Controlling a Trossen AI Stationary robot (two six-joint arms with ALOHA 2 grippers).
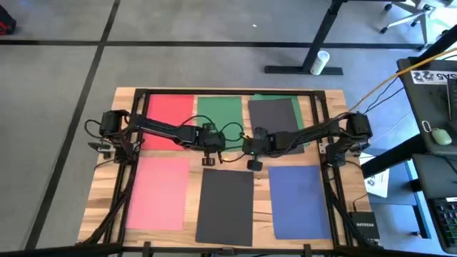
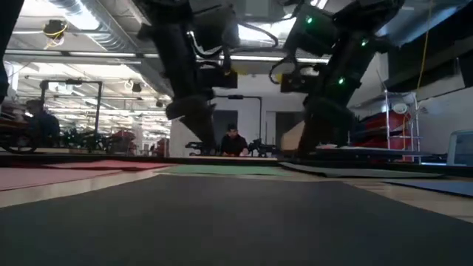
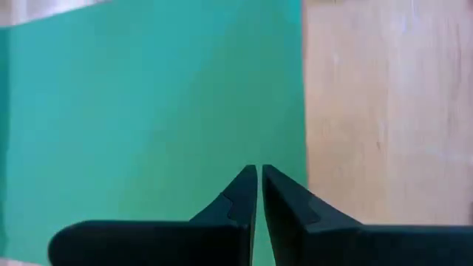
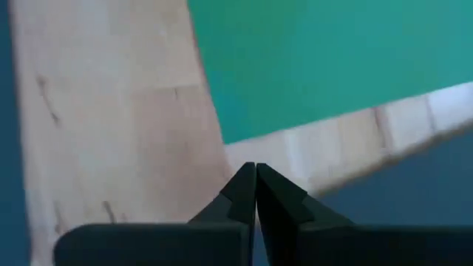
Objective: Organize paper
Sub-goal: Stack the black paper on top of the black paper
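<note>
High view: wooden slatted table (image 1: pixel 107 196) carrying flat rectangular paper sheets in two rows. Far row: red sheet (image 1: pixel 170 113), green sheet (image 1: pixel 220 112), dark grey sheet (image 1: pixel 273 116) overlapping second green sheet (image 1: pixel 305 118). Near row: pink sheet (image 1: pixel 158 193), dark grey sheet (image 1: pixel 226 205), blue sheet (image 1: pixel 300 200). Left gripper (image 3: pixel 259 181) above near edge of green sheet, fingers pressed together, empty. Right gripper (image 4: pixel 256 179) above bare wood between rows, fingers likewise together, empty.

Closed right gripper (image 4: pixel 256 171) over bare wood
</note>
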